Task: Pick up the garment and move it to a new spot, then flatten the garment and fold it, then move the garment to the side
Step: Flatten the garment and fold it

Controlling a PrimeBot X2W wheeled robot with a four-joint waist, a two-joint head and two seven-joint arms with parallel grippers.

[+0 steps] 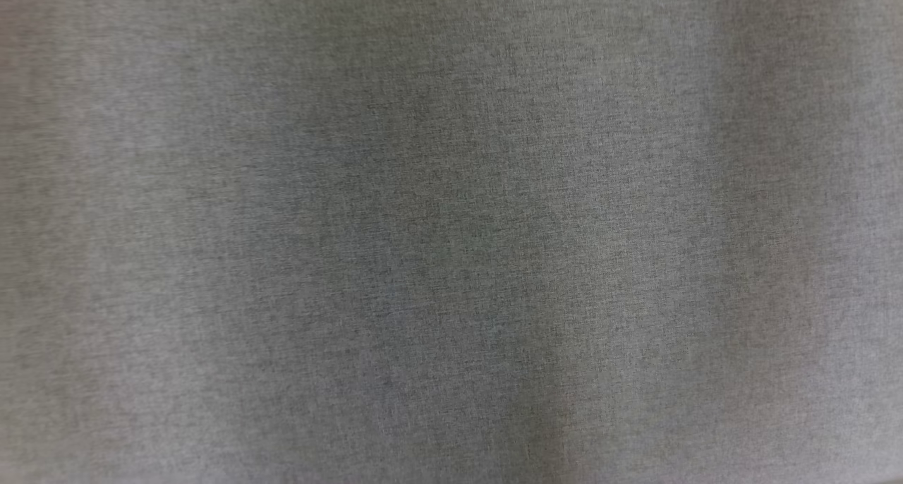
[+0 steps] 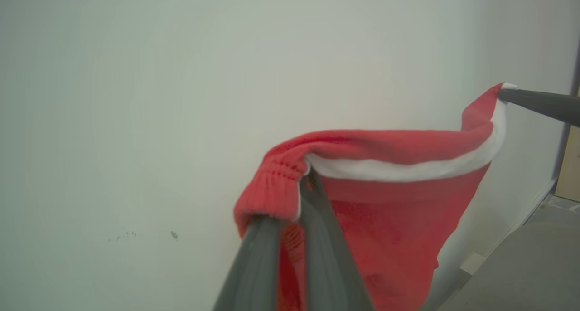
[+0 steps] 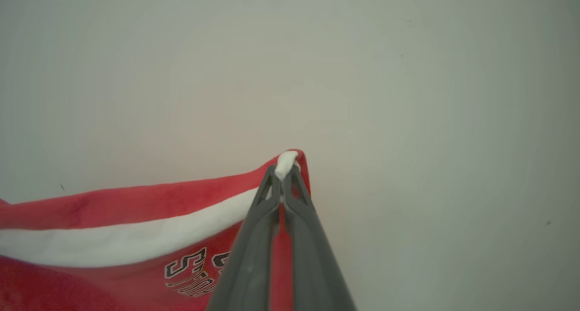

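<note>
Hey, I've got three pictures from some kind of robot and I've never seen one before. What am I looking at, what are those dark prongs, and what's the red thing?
These come from a wheeled robot with two arms. Each arm ends in a gripper, and its two fingers are the dark prongs. One picture is from a camera on its head, looking down at a grey woven surface. The other two are from cameras on its wrists, looking along the prongs. In the left wrist picture the left gripper is shut on a ribbed edge of a red garment with a white band. In the right wrist picture the right gripper pinches another corner. The garment hangs between them in front of a pale wall.
</note>
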